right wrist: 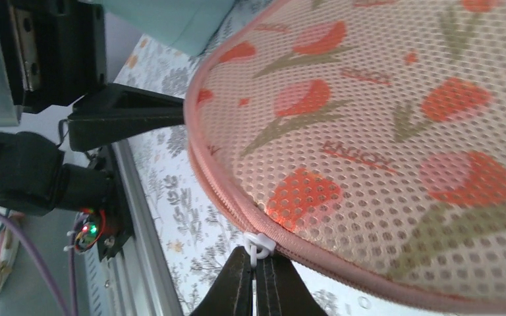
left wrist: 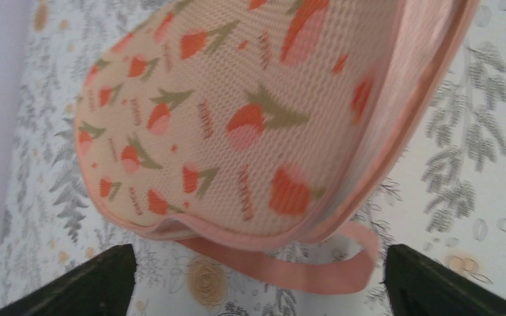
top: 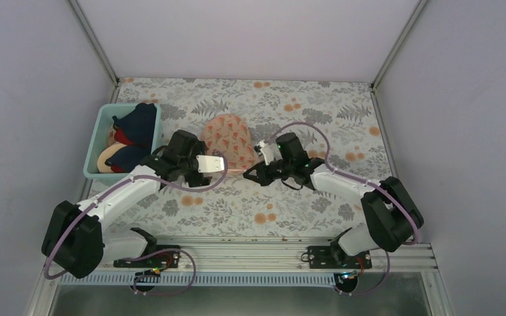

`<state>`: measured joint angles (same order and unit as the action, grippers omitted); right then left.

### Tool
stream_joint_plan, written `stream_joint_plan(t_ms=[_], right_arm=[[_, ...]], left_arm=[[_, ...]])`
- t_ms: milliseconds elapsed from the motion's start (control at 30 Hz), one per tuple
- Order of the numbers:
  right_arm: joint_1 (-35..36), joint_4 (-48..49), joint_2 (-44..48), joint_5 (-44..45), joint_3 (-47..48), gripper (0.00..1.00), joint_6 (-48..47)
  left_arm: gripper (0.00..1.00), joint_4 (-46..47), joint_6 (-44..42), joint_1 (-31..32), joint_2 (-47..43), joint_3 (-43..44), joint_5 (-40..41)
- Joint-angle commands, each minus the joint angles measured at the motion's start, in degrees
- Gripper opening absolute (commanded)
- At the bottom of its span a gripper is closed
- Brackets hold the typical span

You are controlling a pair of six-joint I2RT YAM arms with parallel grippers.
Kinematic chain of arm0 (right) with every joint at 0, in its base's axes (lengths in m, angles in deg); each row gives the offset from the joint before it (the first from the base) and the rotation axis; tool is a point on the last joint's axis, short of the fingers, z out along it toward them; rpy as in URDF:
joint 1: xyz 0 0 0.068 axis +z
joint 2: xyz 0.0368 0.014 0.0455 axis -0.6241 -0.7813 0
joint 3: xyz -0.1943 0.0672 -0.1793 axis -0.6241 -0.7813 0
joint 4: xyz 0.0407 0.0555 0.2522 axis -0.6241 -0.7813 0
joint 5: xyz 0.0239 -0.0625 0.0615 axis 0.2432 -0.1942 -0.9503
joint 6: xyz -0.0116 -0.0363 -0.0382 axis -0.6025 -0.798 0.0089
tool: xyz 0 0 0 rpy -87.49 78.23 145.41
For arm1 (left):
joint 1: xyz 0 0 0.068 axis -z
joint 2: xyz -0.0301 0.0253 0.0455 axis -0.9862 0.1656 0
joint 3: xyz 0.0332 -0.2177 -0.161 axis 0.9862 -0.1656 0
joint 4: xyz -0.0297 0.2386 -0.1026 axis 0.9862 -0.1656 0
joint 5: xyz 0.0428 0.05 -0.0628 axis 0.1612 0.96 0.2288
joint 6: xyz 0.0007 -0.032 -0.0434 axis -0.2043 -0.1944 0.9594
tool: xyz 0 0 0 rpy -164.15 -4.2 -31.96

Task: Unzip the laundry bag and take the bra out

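Note:
The laundry bag (top: 229,137), a peach-pink pouch with orange-red flowers, lies mid-table between my two grippers. My left gripper (top: 224,167) is at its near edge. In the left wrist view the bag (left wrist: 237,112) fills the top, its pink loop (left wrist: 316,273) hangs between the two wide-apart fingers (left wrist: 85,283), and the left gripper (left wrist: 257,286) is open and holds nothing. My right gripper (top: 252,174) is at the bag's near right edge. In the right wrist view the right gripper (right wrist: 258,271) is shut on the white zipper pull (right wrist: 258,246) at the zip seam of the bag (right wrist: 382,131). The bra is hidden.
A teal bin (top: 97,148) at the left holds navy-and-red bras (top: 137,124) and a beige bra (top: 109,158). The aluminium rail (top: 250,249) runs along the table's near edge. The left gripper's black finger (right wrist: 125,115) touches the bag's rim in the right wrist view.

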<state>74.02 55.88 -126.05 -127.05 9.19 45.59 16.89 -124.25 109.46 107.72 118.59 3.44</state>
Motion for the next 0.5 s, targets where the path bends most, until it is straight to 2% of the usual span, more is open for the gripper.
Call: stream_joint_plan(t_ms=[0, 133, 333, 400, 467], right_arm=[[2.9, 6.1, -1.4, -2.6, 0.9, 0.04, 3.2], [5.0, 6.2, -3.2, -2.6, 3.5, 0.04, 3.3], [7.0, 5.9, -4.5, -2.3, 5.8, 0.04, 3.4], [7.2, 6.0, -4.2, -2.3, 5.9, 0.04, 3.6], [7.4, 6.0, -4.0, -2.3, 6.0, 0.04, 3.7]], left_arm=[[0.98, -8.4, -1.0, 1.7, -1.1, 4.0, -5.3], [1.0, -12.5, 0.0, 6.0, -1.9, 5.9, -6.2], [0.97, -7.9, 3.1, 8.5, -0.5, 5.9, -6.5], [0.88, -6.6, 3.3, 8.7, 0.0, 5.8, -6.4], [0.73, -5.8, 3.7, 8.9, 0.3, 5.8, -6.8]])
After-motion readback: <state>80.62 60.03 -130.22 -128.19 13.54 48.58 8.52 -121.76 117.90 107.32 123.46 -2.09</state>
